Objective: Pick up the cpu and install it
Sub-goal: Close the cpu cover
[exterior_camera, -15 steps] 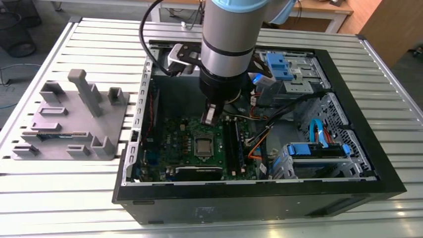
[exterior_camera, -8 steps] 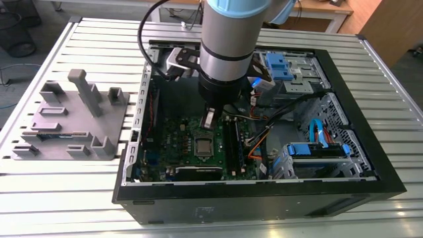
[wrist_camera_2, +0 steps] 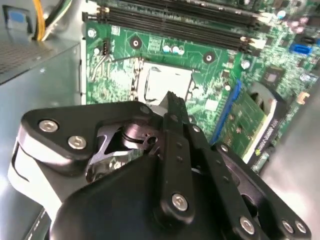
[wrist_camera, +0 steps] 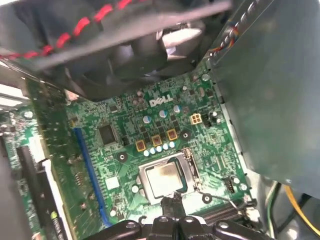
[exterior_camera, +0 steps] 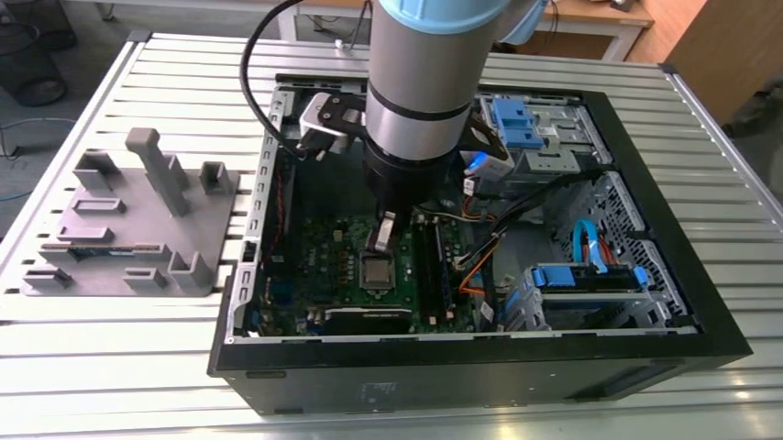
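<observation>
The cpu (wrist_camera: 164,179) lies flat in the socket on the green motherboard (wrist_camera: 125,130), a silver square inside its metal frame. It also appears as a pale square (wrist_camera_2: 167,82) in the second wrist view and as a small grey square (exterior_camera: 374,269) in the exterior view. My gripper (exterior_camera: 383,240) hangs straight down inside the open computer case, a little above the socket. Its black fingertips (wrist_camera: 172,200) sit together at the socket's edge, and nothing shows between them. In the second wrist view the gripper (wrist_camera_2: 170,97) covers part of the socket's near side.
A grey holder block (exterior_camera: 123,220) stands on the slatted table at the exterior view's left. Black memory slots (wrist_camera_2: 185,20) run beside the socket. A black fan (wrist_camera: 125,50), loose cables (exterior_camera: 471,270), blue drive cages (exterior_camera: 520,124) and the case walls (exterior_camera: 685,275) crowd the space around the arm.
</observation>
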Controlling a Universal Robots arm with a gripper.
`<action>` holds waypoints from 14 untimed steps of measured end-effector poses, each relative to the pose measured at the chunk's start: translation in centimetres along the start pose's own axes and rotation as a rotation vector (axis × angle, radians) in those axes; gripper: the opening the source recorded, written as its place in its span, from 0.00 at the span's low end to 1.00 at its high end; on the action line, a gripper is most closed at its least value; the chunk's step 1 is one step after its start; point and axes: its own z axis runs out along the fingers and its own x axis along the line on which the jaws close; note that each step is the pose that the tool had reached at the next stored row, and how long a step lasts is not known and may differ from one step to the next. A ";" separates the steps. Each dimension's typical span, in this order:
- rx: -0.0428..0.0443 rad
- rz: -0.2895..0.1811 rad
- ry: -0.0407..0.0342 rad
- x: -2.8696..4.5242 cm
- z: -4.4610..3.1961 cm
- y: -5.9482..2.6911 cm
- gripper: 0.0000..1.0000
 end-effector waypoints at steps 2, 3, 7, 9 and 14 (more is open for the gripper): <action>-0.0004 0.000 -0.0017 0.00 -0.05 0.00 0.11; -0.0005 0.000 -0.0021 -0.01 -0.05 0.00 0.11; -0.0020 0.000 -0.0062 0.00 -0.05 0.00 0.11; -0.0022 0.000 -0.0066 0.00 -0.06 0.00 0.11; -0.0026 0.000 -0.0076 0.00 -0.06 0.00 0.11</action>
